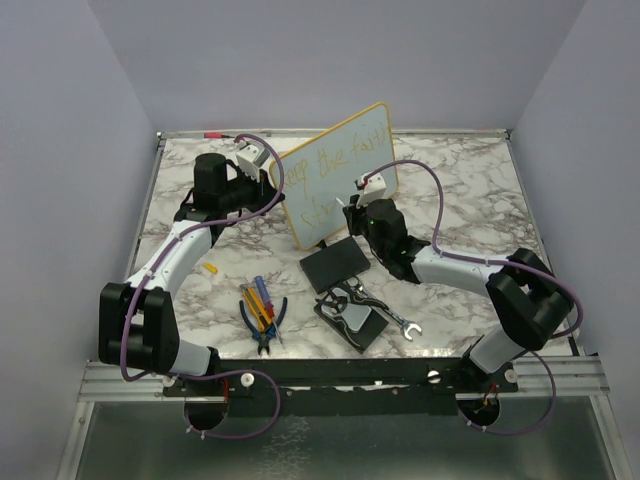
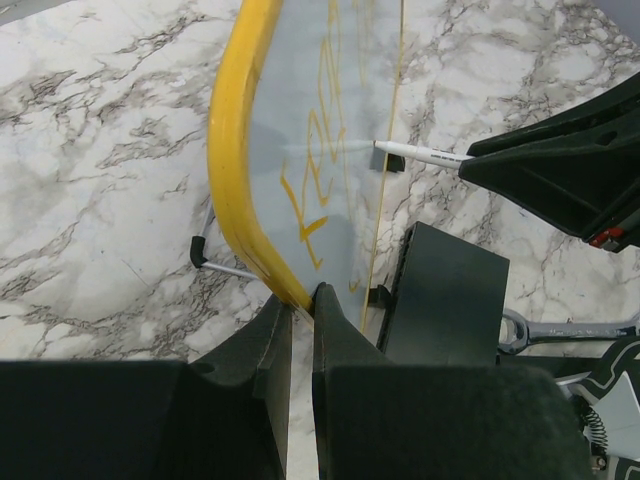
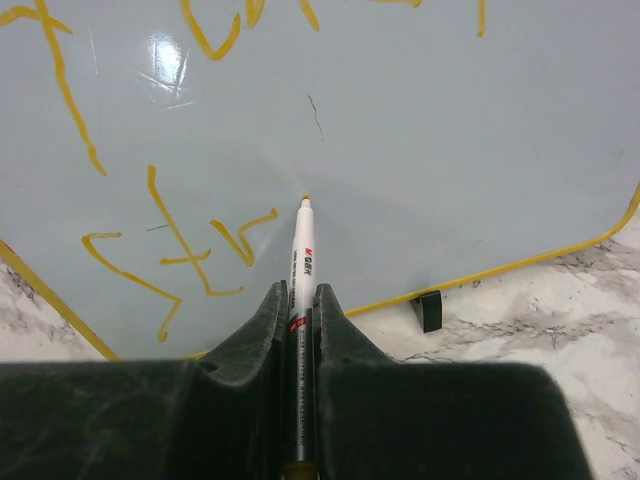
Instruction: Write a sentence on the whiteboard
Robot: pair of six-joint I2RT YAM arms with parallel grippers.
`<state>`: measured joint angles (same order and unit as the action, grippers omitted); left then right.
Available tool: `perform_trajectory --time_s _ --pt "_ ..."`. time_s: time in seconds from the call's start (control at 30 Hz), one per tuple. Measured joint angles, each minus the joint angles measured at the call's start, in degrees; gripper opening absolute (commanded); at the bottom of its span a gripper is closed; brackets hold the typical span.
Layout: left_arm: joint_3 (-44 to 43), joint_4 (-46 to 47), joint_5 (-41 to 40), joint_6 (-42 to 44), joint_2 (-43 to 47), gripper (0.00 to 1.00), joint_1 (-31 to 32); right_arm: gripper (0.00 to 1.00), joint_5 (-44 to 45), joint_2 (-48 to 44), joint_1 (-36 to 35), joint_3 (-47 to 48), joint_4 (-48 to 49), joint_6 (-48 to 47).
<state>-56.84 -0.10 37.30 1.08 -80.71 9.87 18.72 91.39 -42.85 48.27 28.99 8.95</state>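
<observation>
The whiteboard [image 3: 450, 150] is standing tilted near the back centre of the marble table [image 1: 470, 190]. It is bearing the sentence [image 1: 340, 150] in orange, the second line reading "str". The right gripper [image 3: 297, 300] is pinching a white marker [image 3: 303, 250], whose tip is touching the board. The left gripper [image 2: 302, 300] is clamping the board's yellow frame. A black pad [image 1: 335, 268] is lying just in front.

Robot lab test cell.
Left arm [image 1: 165, 262] and right arm [image 1: 455, 268] bolted to an aluminium rail [image 1: 120, 382] at the edge of a marble-print table [image 1: 470, 190], plain lilac walls [image 1: 70, 120] boxing it in; pliers [image 1: 268, 330], screwdrivers [image 1: 257, 298], wrench [image 1: 400, 322] lying on top.
</observation>
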Motion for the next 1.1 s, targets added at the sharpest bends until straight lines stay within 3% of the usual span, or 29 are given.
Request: perform_trajectory --time_s 0.53,1.1 --pt "0.0 0.0 0.0 0.0 0.0 0.0 0.0 0.01 -0.7 0.1 0.1 -1.9 -0.1 1.1" --pt "0.0 0.0 0.0 0.0 0.0 0.0 0.0 0.01 4.6 1.6 0.1 -0.5 -2.3 2.6"
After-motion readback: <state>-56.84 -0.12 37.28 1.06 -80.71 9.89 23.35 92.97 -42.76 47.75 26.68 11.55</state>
